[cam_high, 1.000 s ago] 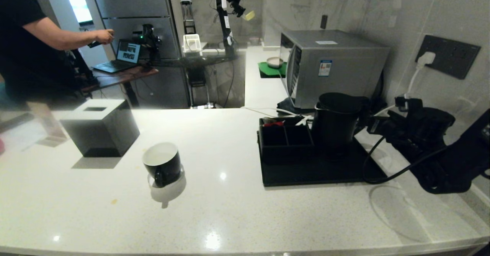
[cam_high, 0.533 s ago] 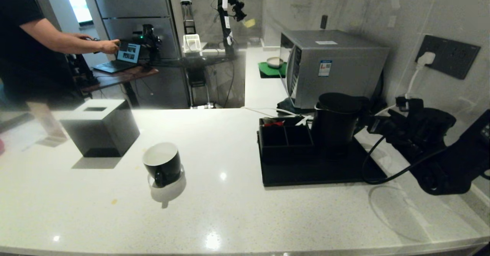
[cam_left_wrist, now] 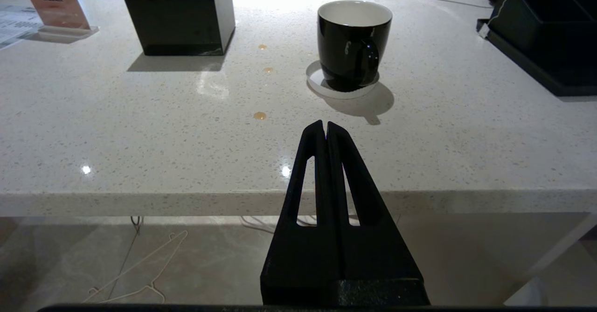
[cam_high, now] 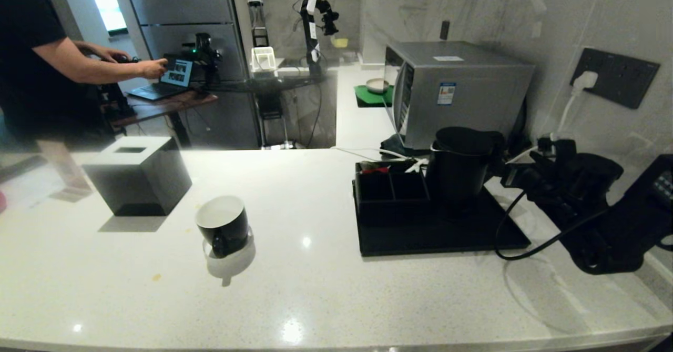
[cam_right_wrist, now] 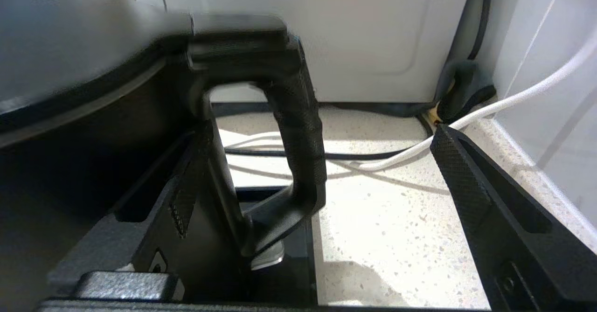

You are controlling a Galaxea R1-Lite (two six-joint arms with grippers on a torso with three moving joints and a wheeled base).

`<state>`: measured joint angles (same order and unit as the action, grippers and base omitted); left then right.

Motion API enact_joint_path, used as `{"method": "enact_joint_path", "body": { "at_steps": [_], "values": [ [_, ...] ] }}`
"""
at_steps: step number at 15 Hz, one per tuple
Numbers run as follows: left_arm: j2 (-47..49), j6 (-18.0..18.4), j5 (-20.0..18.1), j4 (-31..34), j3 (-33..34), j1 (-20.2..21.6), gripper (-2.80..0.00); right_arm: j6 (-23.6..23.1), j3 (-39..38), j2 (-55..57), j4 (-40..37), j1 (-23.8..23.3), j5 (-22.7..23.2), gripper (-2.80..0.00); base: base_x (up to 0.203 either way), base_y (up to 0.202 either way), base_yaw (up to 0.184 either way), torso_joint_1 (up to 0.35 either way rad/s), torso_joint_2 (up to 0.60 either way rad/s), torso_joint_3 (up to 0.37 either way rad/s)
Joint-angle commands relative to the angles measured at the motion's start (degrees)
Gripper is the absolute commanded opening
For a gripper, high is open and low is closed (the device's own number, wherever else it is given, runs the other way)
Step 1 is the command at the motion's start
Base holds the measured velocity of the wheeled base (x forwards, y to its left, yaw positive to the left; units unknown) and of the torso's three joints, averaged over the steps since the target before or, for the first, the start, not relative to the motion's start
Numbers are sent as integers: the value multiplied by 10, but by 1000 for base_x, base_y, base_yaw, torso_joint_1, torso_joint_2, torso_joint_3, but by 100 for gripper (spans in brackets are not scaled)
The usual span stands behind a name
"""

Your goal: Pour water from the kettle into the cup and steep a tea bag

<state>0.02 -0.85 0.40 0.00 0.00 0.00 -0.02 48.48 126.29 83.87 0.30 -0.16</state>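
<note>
The tall black kettle (cam_high: 459,169) stands on a black tray (cam_high: 447,236) at the right of the white counter. My right gripper (cam_high: 509,176) is level with it from the right and open. In the right wrist view the kettle's loop handle (cam_right_wrist: 298,130) stands between the spread fingers of the right gripper (cam_right_wrist: 322,135), close to one finger (cam_right_wrist: 186,200) and far from the other (cam_right_wrist: 466,176). The black cup (cam_high: 223,224) with a white inside sits left of centre, handle towards me. My left gripper (cam_left_wrist: 325,126) is shut and empty, before the counter's front edge, facing the cup (cam_left_wrist: 354,41). The tea bag's string and tag hang over the side of the black divided box.
A black divided box (cam_high: 391,189) with something red at its back sits on the tray's left. A black tissue cube (cam_high: 138,176) stands left of the cup. A microwave (cam_high: 455,91) and cables (cam_high: 547,241) are behind and right of the kettle. A person (cam_high: 37,62) stands far left.
My right gripper has shifted a little left, closer around the kettle's handle. The person's arm in the background has moved. Kettle and cup have stayed put.
</note>
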Motion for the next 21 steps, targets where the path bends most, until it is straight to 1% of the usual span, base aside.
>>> {"method": "enact_joint_path", "body": {
  "at_steps": [1, 3, 5, 6, 8, 13, 21],
  "values": [
    [0, 0, 0, 0, 0, 0, -280, -2, 3, 6, 3, 0, 0, 0, 0, 0, 0, 0, 0, 0],
    [0, 0, 0, 0, 0, 0, -280, -2, 3, 7, -1, 0, -3, 0, 0, 0, 0, 0, 0, 0],
    [0, 0, 0, 0, 0, 0, -280, 5, 3, 12, -3, 1, -29, 0, 0, 0, 0, 0, 0, 0],
    [0, 0, -1, 0, 0, 0, -280, 7, 3, 14, -4, 1, -34, 0, 0, 0, 0, 0, 0, 0],
    [0, 0, 0, 0, 0, 0, -280, 7, 7, 15, -8, 1, -34, 0, 0, 0, 0, 0, 0, 0],
    [0, 0, 0, 0, 0, 0, -280, 20, 58, 25, -39, 0, -43, 0, 0, 0, 0, 0, 0, 0],
    [0, 0, 0, 0, 0, 0, -280, 33, 88, 40, -49, 0, -43, 0, 0, 0, 0, 0, 0, 0]
  ]
}}
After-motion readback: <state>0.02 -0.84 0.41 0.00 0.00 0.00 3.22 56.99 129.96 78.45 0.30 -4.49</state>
